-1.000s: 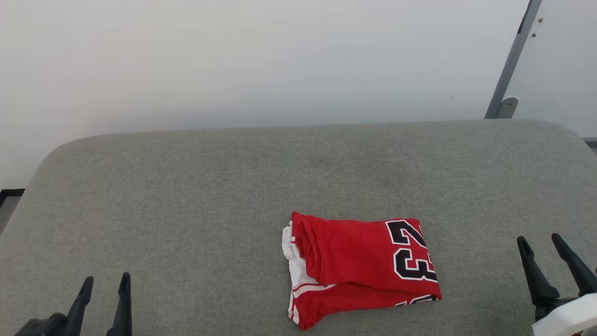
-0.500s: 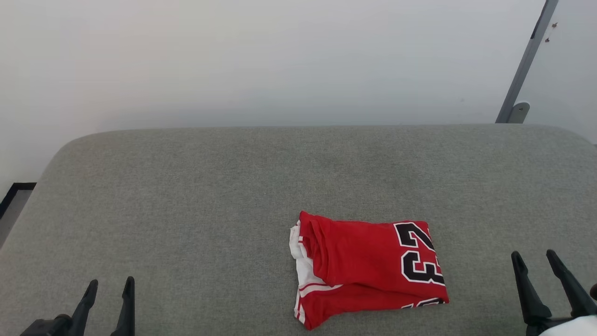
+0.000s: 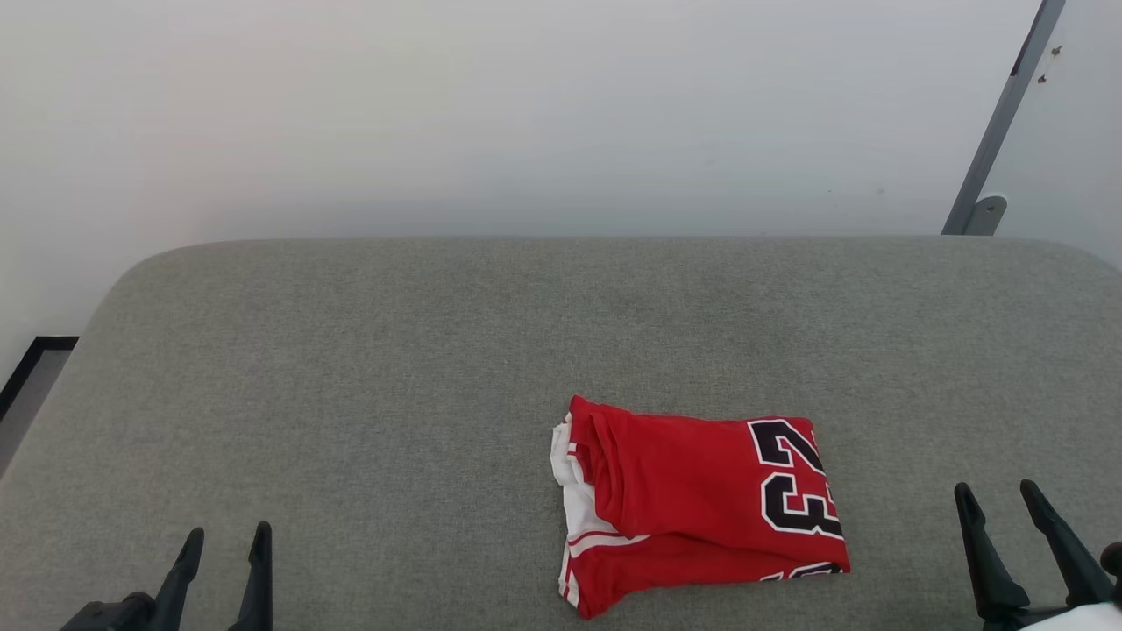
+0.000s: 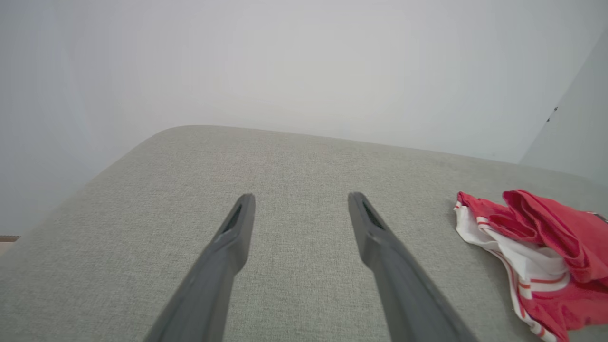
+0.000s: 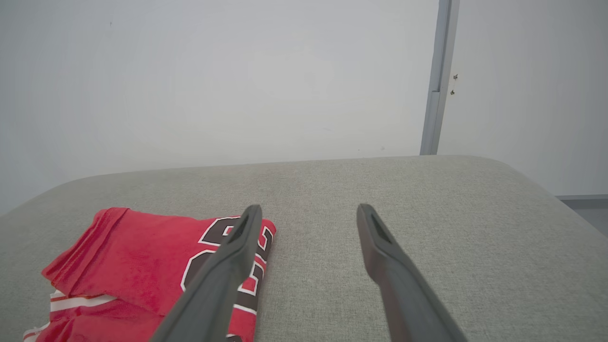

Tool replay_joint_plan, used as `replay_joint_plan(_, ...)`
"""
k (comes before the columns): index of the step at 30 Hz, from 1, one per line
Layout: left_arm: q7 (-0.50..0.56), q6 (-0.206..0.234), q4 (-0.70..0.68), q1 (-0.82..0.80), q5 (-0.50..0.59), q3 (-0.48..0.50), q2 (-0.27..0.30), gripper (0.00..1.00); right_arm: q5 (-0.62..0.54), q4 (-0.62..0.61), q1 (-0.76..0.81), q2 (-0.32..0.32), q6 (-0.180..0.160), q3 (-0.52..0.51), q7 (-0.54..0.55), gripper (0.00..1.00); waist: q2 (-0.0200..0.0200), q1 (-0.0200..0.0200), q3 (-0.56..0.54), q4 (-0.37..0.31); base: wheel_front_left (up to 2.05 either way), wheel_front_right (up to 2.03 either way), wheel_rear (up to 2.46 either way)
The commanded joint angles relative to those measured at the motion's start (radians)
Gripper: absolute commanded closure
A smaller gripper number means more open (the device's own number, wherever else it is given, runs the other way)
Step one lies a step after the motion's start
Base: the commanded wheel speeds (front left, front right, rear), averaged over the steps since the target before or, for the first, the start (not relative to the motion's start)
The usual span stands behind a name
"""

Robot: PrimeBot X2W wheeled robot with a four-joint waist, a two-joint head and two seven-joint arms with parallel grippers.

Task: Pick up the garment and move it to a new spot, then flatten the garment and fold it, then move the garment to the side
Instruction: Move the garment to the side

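We are drawing our open right tool (image 3: 997, 489) back toward lower left, left tool (image 3: 228, 532) also open; folded garment (image 3: 692, 499) is probably lying finished.

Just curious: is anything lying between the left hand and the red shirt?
Nothing: head view shows bare grey cushion between left hand and shirt.

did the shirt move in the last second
No. The shirt slides right in the head view, but the grey post behind slides right about as much: the camera turned, the shirt stayed put.
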Motion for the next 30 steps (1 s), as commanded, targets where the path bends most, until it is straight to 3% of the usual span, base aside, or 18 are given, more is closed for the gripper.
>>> replay_joint_plan(1, -0.005, -0.003, 0.000, -0.007, 0.008, -0.002, -0.001, 0.00, -0.005, -0.005, 0.001, 0.002, 0.000, 0.002, -0.004, 0.00, 0.0000, 0.0000, 0.000, 0.001, 0.00, 0.00, 0.00)
replay_joint_plan(14, -0.005, -0.003, -0.005, -0.011, 0.010, -0.001, -0.009, 0.00, 0.013, 0.003, -0.014, 0.005, 0.000, 0.013, -0.004, 0.00, 0.0000, 0.0000, 0.008, 0.018, 0.00, 0.00, 0.00)
replay_joint_plan(19, -0.005, -0.003, -0.013, -0.008, 0.007, 0.002, -0.002, 0.00, 0.046, 0.077, -0.062, -0.038, 0.000, 0.070, 0.016, 0.00, 0.0000, 0.0000, 0.018, 0.040, 0.00, 0.00, 0.00)
replay_joint_plan(30, -0.005, -0.004, -0.016, -0.022, 0.015, -0.041, -0.007, 0.00, 0.193, 0.204, -0.258, -0.164, 0.000, 0.273, 0.336, 0.00, 0.0000, 0.0000, 0.061, 0.124, 0.00, 0.00, 0.00)
